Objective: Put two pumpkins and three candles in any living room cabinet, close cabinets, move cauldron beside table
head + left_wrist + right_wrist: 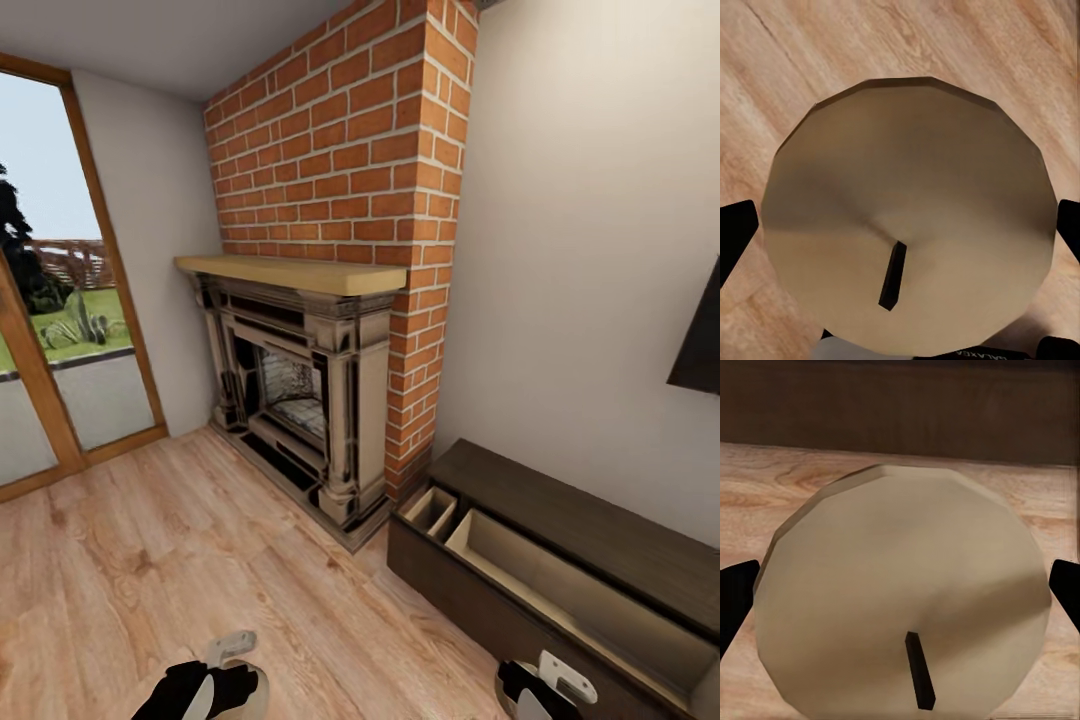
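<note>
Candles fill both wrist views: the left gripper point(900, 225) has one candle point(907, 217) between its black fingers point(735, 236), seen from the wick end over the wooden floor point(787, 67), and the right gripper point(900, 592) carries a second candle point(904, 592) the same way, with the dark front of the cabinet point(900, 412) just beyond it. In each case the jaws sit clamped against the candle's sides, one finger at either edge.

From the head view, the cabinet point(560, 520) stands along the wall to the robot's right, beside the brick fireplace point(310, 400), and its pale compartments lie open from above (a small divided one nearest the fireplace, a long one next to it). Both arms hang low at the bottom of that view, the right one close to the cabinet's front.

The step in hand looks like delivery of two candles to the cabinet. Next, the right arm likely needs to lift over the front edge and lower its candle into the long compartment before the jaws part; the left arm is farther off and would probably follow after.
</note>
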Robot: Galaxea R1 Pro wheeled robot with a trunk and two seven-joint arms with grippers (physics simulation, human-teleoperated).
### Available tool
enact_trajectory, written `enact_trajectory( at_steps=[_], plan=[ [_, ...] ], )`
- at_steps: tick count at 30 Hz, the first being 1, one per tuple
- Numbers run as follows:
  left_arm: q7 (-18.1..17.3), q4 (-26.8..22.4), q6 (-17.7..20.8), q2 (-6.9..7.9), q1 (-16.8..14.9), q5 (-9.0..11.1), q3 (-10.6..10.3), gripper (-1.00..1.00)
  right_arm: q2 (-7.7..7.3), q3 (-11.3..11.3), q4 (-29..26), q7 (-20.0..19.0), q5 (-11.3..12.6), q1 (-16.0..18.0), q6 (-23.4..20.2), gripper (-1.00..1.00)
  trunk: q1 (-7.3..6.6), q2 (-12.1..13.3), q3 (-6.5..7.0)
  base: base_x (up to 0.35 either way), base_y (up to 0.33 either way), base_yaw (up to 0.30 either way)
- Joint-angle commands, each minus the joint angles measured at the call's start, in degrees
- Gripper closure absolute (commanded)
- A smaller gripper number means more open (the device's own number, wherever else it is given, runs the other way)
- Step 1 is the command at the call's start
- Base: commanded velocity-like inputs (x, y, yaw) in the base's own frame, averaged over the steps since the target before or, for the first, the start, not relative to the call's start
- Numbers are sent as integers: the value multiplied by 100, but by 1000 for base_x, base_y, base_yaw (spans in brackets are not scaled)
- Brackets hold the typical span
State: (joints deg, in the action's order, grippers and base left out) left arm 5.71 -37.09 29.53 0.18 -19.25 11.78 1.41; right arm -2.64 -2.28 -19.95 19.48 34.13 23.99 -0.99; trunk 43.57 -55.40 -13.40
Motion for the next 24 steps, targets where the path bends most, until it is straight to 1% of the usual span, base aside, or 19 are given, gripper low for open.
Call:
enact_trajectory(
  at_steps=[1,8,24],
  plan=[
    [0,0,0,0,0,0,0,100,0,0,-2,-5,1,0,2,100,0,0,0,0,176,-277],
    [0,0,0,0,0,0,0,100,8,0,0,-5,3,0,3,100,0,0,0,0,109,-277],
    [0,0,0,0,0,0,0,100,9,0,0,-5,-1,0,3,100,0,0,0,0,4,-277]
  ],
)
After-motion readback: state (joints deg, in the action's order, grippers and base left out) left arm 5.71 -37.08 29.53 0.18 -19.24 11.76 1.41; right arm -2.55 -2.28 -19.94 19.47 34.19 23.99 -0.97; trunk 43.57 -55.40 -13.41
